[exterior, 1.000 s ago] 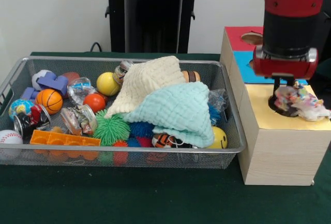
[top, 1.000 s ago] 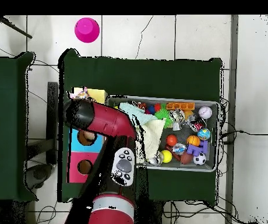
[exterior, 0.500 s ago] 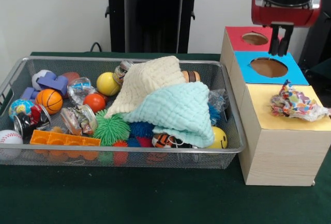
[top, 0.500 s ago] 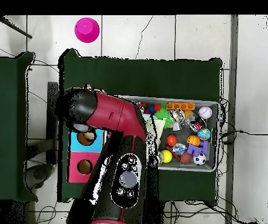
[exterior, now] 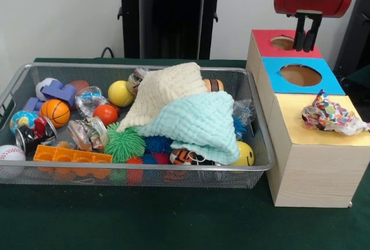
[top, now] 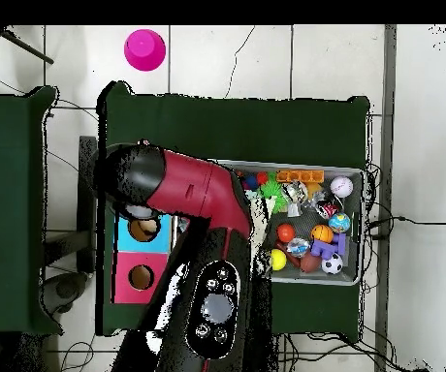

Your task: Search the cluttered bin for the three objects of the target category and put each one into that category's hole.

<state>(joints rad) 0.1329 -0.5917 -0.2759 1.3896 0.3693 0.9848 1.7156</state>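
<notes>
A crumpled multicoloured cloth (exterior: 330, 117) lies on the yellow top (exterior: 300, 134) of the wooden box and covers its hole. My gripper (exterior: 306, 35) hangs high above the box's yellow section, near the blue one. It is closed and holds nothing. The blue hole (exterior: 300, 75) is uncovered. In the wire bin (exterior: 144, 172), a cream cloth (exterior: 165, 91) and a mint cloth (exterior: 199, 123) lie heaped over the toys. In the overhead view my arm (top: 193, 199) hides the gripper and the yellow section.
Balls, spiky toys, an orange block (exterior: 72, 156) and wrapped items fill the bin's left half. A yellow smiley ball (exterior: 245, 155) sits by the bin's right wall. A pink cup (top: 144, 49) stands on the floor beyond the table.
My gripper let go of the multicoloured cloth on the yellow section, rose well above the box and moved slightly towards the blue section. The cloth stayed on the yellow top.
</notes>
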